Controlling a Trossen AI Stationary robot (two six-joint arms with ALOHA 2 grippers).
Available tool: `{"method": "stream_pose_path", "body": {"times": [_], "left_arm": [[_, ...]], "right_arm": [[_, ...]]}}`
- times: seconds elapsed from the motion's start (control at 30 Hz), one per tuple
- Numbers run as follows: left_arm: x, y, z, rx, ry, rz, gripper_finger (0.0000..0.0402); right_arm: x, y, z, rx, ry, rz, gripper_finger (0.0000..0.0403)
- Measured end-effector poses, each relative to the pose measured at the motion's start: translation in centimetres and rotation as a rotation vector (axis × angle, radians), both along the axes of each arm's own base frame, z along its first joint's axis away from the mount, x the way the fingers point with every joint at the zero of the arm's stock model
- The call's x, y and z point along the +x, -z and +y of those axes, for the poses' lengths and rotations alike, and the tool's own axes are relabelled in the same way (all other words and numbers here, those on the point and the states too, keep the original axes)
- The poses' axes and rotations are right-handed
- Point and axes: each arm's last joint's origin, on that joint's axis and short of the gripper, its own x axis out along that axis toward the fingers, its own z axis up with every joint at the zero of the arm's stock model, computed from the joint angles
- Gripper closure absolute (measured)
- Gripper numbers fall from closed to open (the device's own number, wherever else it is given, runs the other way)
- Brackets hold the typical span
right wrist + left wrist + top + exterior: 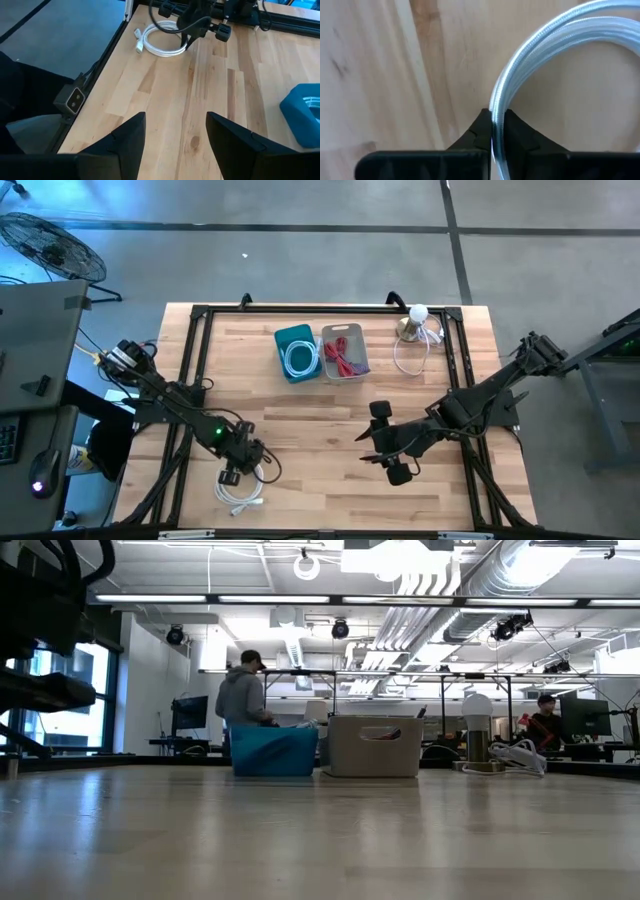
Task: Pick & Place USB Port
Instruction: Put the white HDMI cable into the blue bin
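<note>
White cable (238, 492) coiled at the lower left of the overhead frame, near the table's (330, 420) front edge, and my left gripper (237, 470) is right on it. In my left wrist view, several bunched strands run straight down between my fingers (520, 137), pinched tight with no gap either side. My right gripper (392, 450) sits lower centre-right overhead, fingers (125, 145) spread wide over bare wood, holding nothing. Upper centre, the blue bin (296, 352) holds another white coil, the grey bin (344, 353) just beside it holds red cable. Right of those, a small lamp (416, 322) with a loose white cord. Low view: a person (243, 695) stands beyond the table.
</note>
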Motion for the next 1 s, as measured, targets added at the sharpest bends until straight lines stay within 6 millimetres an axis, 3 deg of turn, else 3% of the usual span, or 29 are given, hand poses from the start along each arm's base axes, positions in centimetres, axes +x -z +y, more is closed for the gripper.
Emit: {"method": "stream_pose_path", "body": {"times": [0.2, 0.5, 0.77, 1.0], "left_arm": [[1.3, -1.9, -0.3, 0.142, 0.082, -0.143, 0.0394], [2.3, -8.6, -0.1, 0.317, 0.087, -0.4, 0.0394], [1.2, -12.9, 1.8, 0.613, 0.009, -0.641, 0.0394], [-0.2, -15.5, 3.4, 0.883, -0.019, -0.742, 0.0394]], "right_arm": [[0.1, -0.1, 0.0, -0.019, 0.008, -0.022, 0.0201], [0.3, -0.5, 0.1, -0.024, -0.006, -0.063, 0.0201], [0.1, -0.5, 0.4, -0.036, -0.012, -0.075, 0.0201], [-0.2, -0.6, 1.1, -0.059, -0.032, -0.095, 0.0201]]}}
